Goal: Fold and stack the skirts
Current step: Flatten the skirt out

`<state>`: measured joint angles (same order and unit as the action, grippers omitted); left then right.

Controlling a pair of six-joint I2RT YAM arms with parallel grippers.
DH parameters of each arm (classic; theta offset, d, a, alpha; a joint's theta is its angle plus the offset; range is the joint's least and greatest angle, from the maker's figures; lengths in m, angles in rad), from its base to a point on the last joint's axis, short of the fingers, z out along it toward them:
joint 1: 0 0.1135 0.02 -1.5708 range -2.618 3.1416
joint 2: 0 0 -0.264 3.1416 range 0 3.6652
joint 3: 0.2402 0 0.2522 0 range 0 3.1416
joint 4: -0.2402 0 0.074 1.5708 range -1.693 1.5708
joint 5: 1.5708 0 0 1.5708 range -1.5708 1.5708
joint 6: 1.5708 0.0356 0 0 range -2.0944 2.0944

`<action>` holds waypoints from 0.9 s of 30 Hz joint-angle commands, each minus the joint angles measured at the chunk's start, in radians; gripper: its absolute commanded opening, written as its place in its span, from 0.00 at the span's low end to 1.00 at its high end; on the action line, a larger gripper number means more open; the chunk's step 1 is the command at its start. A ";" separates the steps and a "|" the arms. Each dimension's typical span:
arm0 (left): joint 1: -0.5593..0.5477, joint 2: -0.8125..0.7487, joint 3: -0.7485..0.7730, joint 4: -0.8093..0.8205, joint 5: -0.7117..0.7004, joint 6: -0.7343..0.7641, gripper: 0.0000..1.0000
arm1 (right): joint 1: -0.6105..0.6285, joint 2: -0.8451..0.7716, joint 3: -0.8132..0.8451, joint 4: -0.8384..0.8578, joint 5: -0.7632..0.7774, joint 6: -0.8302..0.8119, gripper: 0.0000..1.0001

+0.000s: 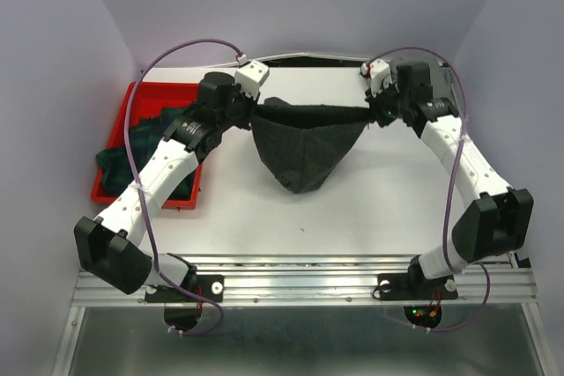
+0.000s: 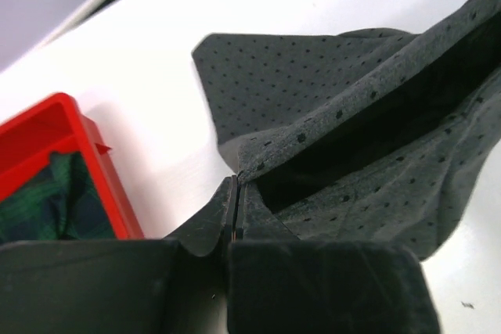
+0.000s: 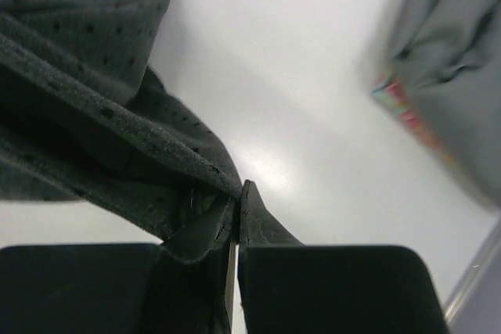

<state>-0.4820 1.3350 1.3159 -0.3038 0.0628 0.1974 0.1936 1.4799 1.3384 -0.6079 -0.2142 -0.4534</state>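
The dark charcoal dotted skirt (image 1: 304, 147) hangs stretched between my two grippers above the middle of the table, its lower point sagging to the surface. My left gripper (image 1: 248, 110) is shut on its left top corner; the left wrist view shows the cloth (image 2: 352, 146) pinched at the closed fingertips (image 2: 236, 181). My right gripper (image 1: 377, 112) is shut on the right top corner; the right wrist view shows the cloth (image 3: 94, 115) held at the closed tips (image 3: 241, 193). The plaid skirt (image 1: 119, 173) lies in the red tray. A grey cloth (image 3: 454, 76) lies blurred at the right.
The red plastic tray (image 1: 145, 94) sits at the left of the table, also seen in the left wrist view (image 2: 94, 170). The white table (image 1: 352, 217) ends at a metal rail along the near edge. Purple walls stand on three sides.
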 commanded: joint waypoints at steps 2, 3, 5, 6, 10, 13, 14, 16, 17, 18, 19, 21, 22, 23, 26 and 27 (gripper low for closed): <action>0.068 0.056 0.150 0.178 -0.187 0.089 0.00 | -0.010 0.147 0.298 0.181 0.301 0.065 0.01; 0.081 0.109 0.213 0.210 -0.189 0.091 0.00 | -0.010 0.180 0.348 0.206 0.318 0.065 0.01; 0.106 0.170 0.291 0.238 -0.192 0.100 0.00 | -0.010 0.280 0.512 0.218 0.366 0.064 0.01; 0.127 0.203 0.336 0.261 -0.190 0.100 0.00 | -0.010 0.318 0.569 0.232 0.381 0.053 0.01; 0.174 0.384 0.587 0.354 -0.207 0.094 0.00 | -0.031 0.497 0.862 0.272 0.467 0.042 0.01; 0.206 0.487 0.719 0.440 -0.207 0.085 0.00 | -0.040 0.611 1.053 0.358 0.533 0.001 0.01; 0.213 0.504 0.736 0.469 -0.208 0.082 0.00 | -0.040 0.628 1.080 0.397 0.561 -0.014 0.01; 0.233 0.543 0.766 0.578 -0.207 0.077 0.00 | -0.040 0.661 1.125 0.526 0.585 -0.062 0.01; 0.240 0.550 0.767 0.616 -0.207 0.073 0.00 | -0.040 0.668 1.133 0.571 0.602 -0.092 0.01; 0.249 0.559 0.776 0.682 -0.207 0.073 0.00 | -0.040 0.678 1.150 0.650 0.607 -0.108 0.01; 0.249 0.563 0.781 0.707 -0.204 0.074 0.00 | -0.040 0.678 1.151 0.678 0.614 -0.117 0.01; 0.253 0.563 0.795 0.747 -0.218 0.086 0.00 | -0.040 0.674 1.147 0.746 0.630 -0.117 0.01; 0.255 0.553 0.780 0.749 -0.218 0.088 0.00 | -0.040 0.651 1.121 0.752 0.630 -0.108 0.01; 0.260 0.538 0.752 0.749 -0.202 0.091 0.00 | -0.040 0.631 1.089 0.752 0.604 -0.105 0.01; 0.261 0.414 0.510 0.769 -0.115 0.141 0.00 | -0.040 0.487 0.822 0.726 0.511 -0.077 0.01; 0.261 0.373 0.429 0.781 -0.074 0.164 0.00 | -0.040 0.449 0.742 0.677 0.487 -0.061 0.01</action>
<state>-0.3088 1.9011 1.9083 0.3405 0.0406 0.2714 0.2184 2.0914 2.2574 0.0135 0.1890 -0.5079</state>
